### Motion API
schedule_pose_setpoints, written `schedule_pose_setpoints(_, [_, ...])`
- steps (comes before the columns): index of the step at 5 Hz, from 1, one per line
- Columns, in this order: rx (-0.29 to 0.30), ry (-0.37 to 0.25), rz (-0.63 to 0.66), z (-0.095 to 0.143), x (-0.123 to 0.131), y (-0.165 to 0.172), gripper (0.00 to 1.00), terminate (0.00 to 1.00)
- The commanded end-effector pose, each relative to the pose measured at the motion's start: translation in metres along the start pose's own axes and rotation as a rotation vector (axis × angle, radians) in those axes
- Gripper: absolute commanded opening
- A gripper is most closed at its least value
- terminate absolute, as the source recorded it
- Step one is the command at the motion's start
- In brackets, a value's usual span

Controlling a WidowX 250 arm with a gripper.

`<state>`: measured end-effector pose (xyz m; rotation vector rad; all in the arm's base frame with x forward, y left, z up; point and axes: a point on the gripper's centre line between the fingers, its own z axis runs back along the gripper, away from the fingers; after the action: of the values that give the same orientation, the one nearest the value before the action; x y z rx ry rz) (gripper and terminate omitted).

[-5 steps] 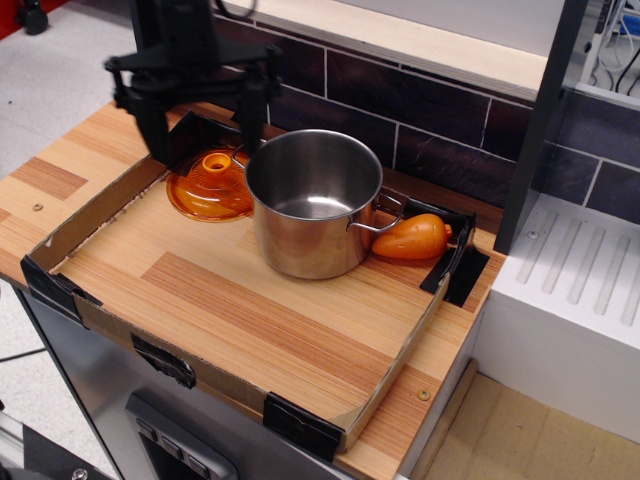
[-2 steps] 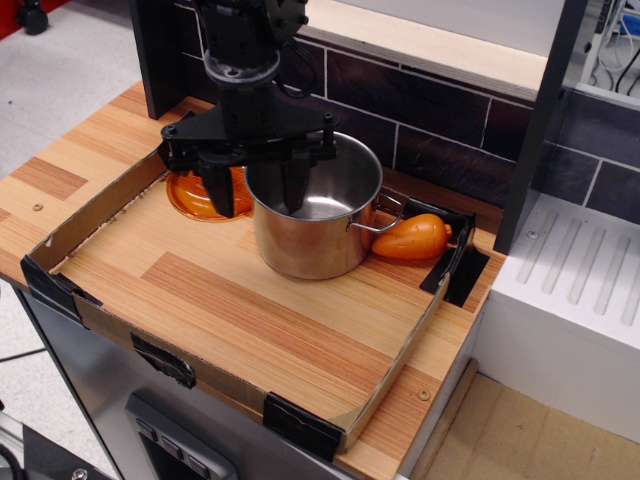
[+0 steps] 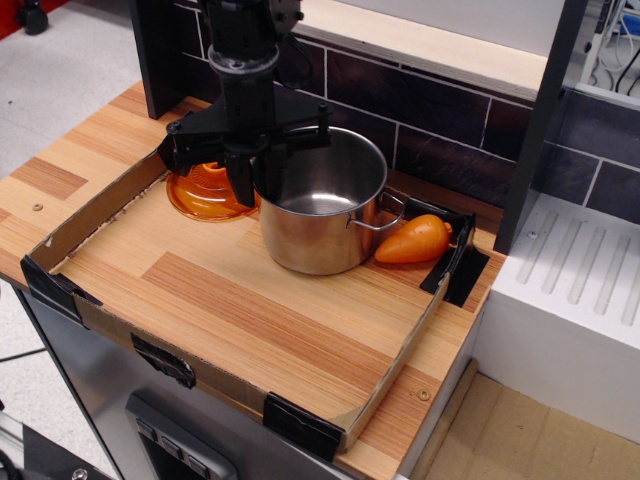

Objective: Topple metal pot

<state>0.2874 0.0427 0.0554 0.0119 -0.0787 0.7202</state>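
Observation.image showed bare striped wood in front of the metal pot (image 3: 322,208), running down to the near wall of the cardboard tray (image 3: 200,365), while the pot itself stood upright and empty toward the tray's back. Just right of the pot lay an orange carrot-shaped toy (image 3: 412,240), and just left of it an orange dish (image 3: 203,188). At the pot's left rim the black gripper (image 3: 250,170) hung with jaws nearly closed, one finger (image 3: 241,178) outside the wall; whether it touched was unclear.

Shiny steel metal pot (image 3: 322,215), translucent glossy plastic dish (image 3: 203,190), matt wooden tabletop (image 3: 250,320).
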Motion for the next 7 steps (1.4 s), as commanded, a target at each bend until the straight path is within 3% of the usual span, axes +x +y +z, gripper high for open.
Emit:
schedule_pose_setpoints(1, [-0.014,-0.034,0.027,0.002,0.016,-0.002,0.0,0.0])
schedule_pose_setpoints(4, [0.038,-0.068,0.145,0.039,0.014,0.028,0.0,0.0])
schedule_pose_setpoints(7, [0.119,-0.049,0.149,0.056,-0.002,0.065,0.0,0.0])
